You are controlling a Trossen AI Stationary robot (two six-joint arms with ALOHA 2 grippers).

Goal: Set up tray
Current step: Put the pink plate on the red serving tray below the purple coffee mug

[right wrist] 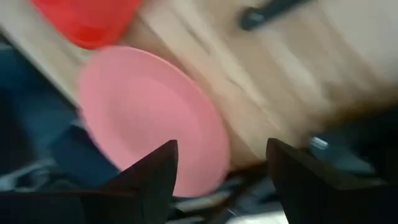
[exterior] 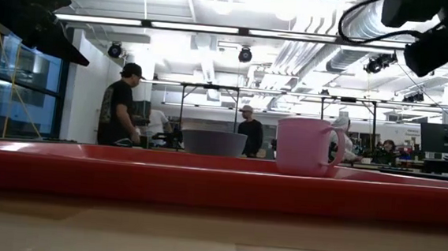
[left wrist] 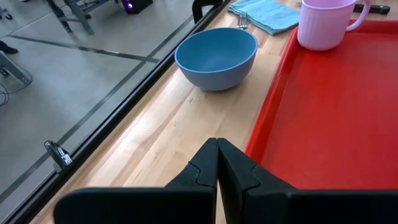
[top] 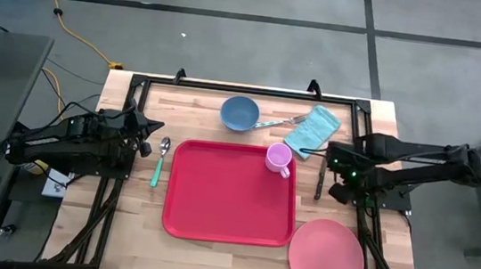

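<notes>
Tray, big red rectangular plastic (top: 231, 193), sat mid-table w/ pink ribbed mug (top: 278, 159) on it; right gripper (right wrist: 221, 168) open, empty, over round salmon-pink plate (top: 326, 258) – likely next pickup; left gripper (left wrist: 217, 167) shut, empty

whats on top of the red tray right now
Only the pink mug stands on the tray, in one far corner. The rest of the tray's floor is bare; whether the mug holds anything cannot be seen.
</notes>
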